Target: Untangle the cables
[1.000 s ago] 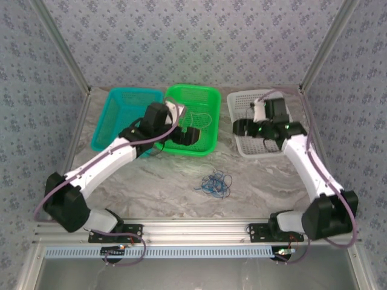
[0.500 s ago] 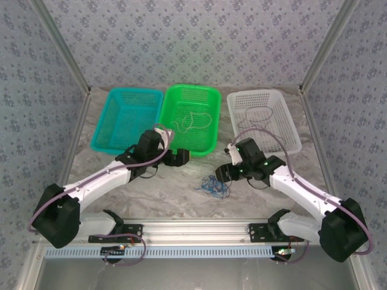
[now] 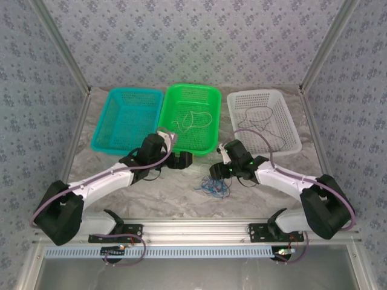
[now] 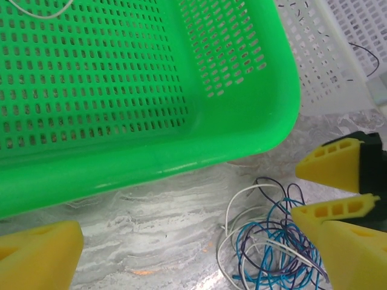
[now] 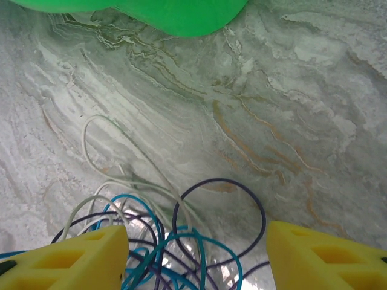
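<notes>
Your tangled cables (image 3: 213, 184) lie on the marbled desk (image 3: 151, 193) at lower centre of the top view, just below the green basket (image 3: 193, 88): blue, purple and whitish loops heaped together.

Your right gripper (image 5: 196, 266) hangs right over that heap with its fingers spread wide and nothing between them but the loops below.

Your left gripper (image 4: 193, 260) is also spread wide and holds nothing. It hovers by the green basket's near rim, with the heap towards its right finger.

One whitish cable (image 3: 192, 121) lies inside the green basket, and a dark cable (image 3: 261, 124) lies in the white basket (image 3: 254, 93).
</notes>
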You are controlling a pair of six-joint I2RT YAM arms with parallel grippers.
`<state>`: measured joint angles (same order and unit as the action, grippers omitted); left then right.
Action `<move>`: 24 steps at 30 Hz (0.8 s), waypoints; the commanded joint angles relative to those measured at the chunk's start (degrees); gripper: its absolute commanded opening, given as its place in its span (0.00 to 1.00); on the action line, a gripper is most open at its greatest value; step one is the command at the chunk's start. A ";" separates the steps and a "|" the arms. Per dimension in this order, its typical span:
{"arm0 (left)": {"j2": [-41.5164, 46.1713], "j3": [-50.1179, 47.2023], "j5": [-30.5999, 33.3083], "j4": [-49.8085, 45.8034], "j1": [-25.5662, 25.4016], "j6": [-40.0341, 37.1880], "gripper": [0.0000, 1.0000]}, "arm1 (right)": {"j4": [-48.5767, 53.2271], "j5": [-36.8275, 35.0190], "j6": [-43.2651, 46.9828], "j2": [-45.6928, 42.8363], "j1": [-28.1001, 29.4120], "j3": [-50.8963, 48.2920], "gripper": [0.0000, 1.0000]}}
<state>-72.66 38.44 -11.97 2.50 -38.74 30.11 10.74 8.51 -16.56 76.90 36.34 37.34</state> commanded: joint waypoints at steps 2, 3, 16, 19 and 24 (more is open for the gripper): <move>3.43 -1.14 0.04 2.92 -0.40 0.38 0.99 | -4.06 -2.85 1.79 2.10 0.42 0.55 0.63; 3.86 -1.20 0.25 3.11 -0.39 0.43 0.99 | -4.97 -2.98 1.71 2.71 0.46 0.30 0.63; 6.45 -2.09 0.77 3.84 -0.51 0.43 0.99 | -16.30 -3.07 -0.32 7.34 1.52 -2.35 0.34; 7.20 -2.23 1.02 3.63 -0.56 0.39 0.99 | -16.81 -3.39 -0.16 6.37 1.79 -2.97 0.16; 8.13 -2.31 1.38 3.54 -0.55 -0.04 1.00 | -15.95 -4.73 0.27 -0.81 2.96 -5.12 0.00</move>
<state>-66.02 36.14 -11.07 4.73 -38.81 30.09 -4.73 5.41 -16.67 80.79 38.41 33.17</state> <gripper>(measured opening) 0.994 0.068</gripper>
